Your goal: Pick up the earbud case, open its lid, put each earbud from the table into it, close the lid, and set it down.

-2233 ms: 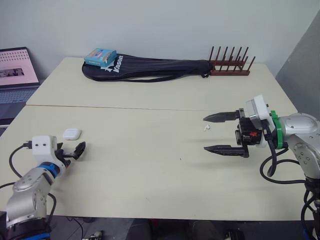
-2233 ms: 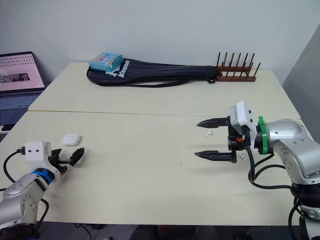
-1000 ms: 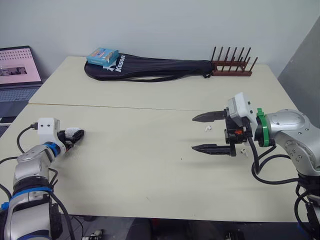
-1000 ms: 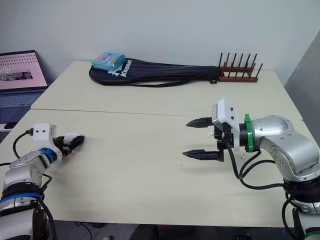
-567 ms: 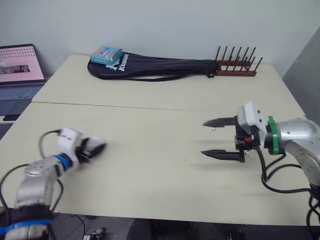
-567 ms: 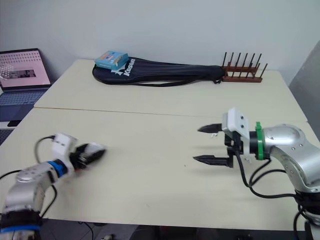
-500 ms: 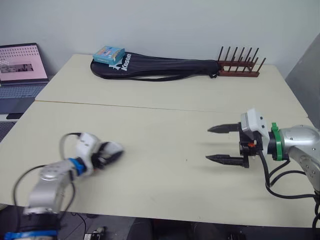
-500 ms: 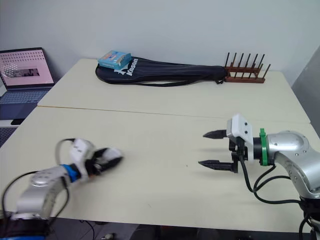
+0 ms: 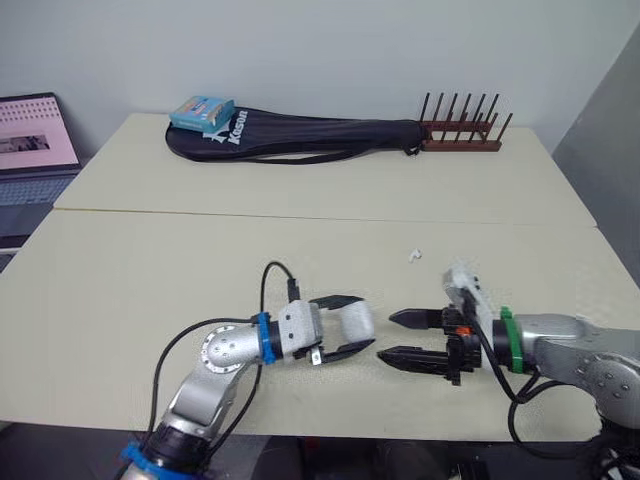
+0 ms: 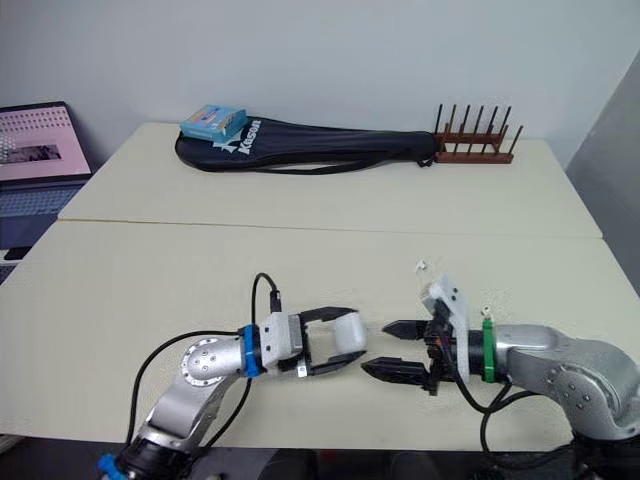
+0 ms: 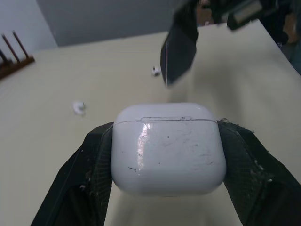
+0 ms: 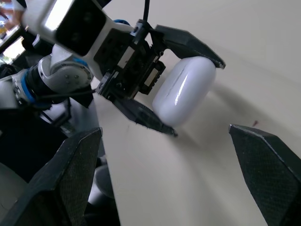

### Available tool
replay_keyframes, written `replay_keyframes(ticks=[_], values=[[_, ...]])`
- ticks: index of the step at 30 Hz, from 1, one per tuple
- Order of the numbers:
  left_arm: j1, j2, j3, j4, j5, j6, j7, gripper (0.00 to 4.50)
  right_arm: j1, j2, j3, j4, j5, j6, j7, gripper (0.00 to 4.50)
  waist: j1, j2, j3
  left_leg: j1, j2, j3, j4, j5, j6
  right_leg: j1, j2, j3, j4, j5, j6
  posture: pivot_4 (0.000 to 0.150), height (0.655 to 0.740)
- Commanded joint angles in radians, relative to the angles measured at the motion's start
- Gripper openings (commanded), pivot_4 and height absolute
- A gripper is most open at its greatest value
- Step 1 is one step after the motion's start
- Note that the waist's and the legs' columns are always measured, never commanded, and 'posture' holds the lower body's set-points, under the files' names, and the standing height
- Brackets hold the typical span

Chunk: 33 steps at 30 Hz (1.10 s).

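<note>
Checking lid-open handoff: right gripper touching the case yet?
Apart. Right wrist view shows the case, held by the left gripper, ahead of the open right gripper, with table between.

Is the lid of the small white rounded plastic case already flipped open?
No, the small white rounded plastic earbud case is clamped in the left gripper with its lid lying flush, the seam shut.
</note>
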Motion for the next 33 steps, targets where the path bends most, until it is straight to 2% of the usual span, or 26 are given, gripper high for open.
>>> replay_keyframes(ticks=[1, 7, 14, 17, 22, 26, 33], values=[[-0.02, -0.015, -0.015, 0.027, 0.025, -0.113, 0.0, 2.81, -0.055, 0.042, -0.016, 0.033, 0.124, 0.09, -0.12, 4.5, -0.001, 0.0, 0.0, 0.0, 0.0, 0.001, 0.0, 0.0, 0.0, 0.0, 0.0, 0.001, 0.0, 0.0, 0.0, 0.15, 0.7087], [-0.033, -0.023, -0.028, 0.055, 0.042, -0.188, 0.006, 2.81, -0.117, 0.132, 0.0, 0.105, 0.219, 0.136, -0.264, 4.5, -0.001, 0.0, 0.0, -0.001, 0.001, 0.001, -0.002, 0.0, 0.0, -0.002, 0.0, 0.0, 0.0, 0.0, 0.0, 0.15, 0.7087], [-0.041, -0.035, -0.021, 0.06, 0.045, -0.198, 0.043, 2.81, -0.15, 0.137, 0.019, 0.156, 0.263, 0.155, -0.296, 4.5, -0.002, 0.0, 0.0, -0.001, 0.001, 0.001, -0.002, 0.0, 0.0, -0.002, 0.0, 0.0, 0.0, 0.0, 0.0, 0.15, 0.7087], [-0.042, -0.036, -0.02, 0.06, 0.046, -0.201, 0.056, 2.81, -0.155, 0.134, 0.03, 0.167, 0.255, 0.153, -0.287, 3.89, -0.002, 0.0, 0.0, -0.001, 0.001, 0.001, -0.002, 0.0, 0.0, -0.002, 0.001, 0.0, 0.0, 0.0, 0.0, 0.15, 0.7087], [-0.047, -0.033, -0.025, 0.061, 0.047, -0.216, 0.062, 2.81, -0.158, 0.134, 0.042, 0.18, 0.24, 0.144, -0.279, 2.07, -0.002, 0.0, 0.0, -0.001, 0.001, 0.001, -0.002, 0.0, 0.0, -0.003, 0.001, 0.0, 0.0, 0.0, 0.0, 0.15, 0.7087], [-0.047, -0.035, -0.027, 0.061, 0.046, -0.226, 0.06, 2.81, -0.158, 0.14, 0.04, 0.19, 0.242, 0.14, -0.276, 0.83, -0.002, 0.0, 0.0, -0.001, 0.001, 0.001, -0.002, 0.0, 0.0, -0.003, 0.001, 0.0, 0.0, 0.0, 0.0, 0.15, 0.7087], [-0.045, -0.051, -0.023, 0.063, 0.05, -0.232, 0.077, 2.81, -0.157, 0.137, 0.043, 0.192, 0.243, 0.139, -0.261, 0.82, -0.002, 0.0, 0.0, -0.001, 0.001, 0.001, -0.002, 0.0, 0.0, -0.003, 0.001, 0.0, 0.0, 0.0, 0.0, 0.15, 0.7087]])
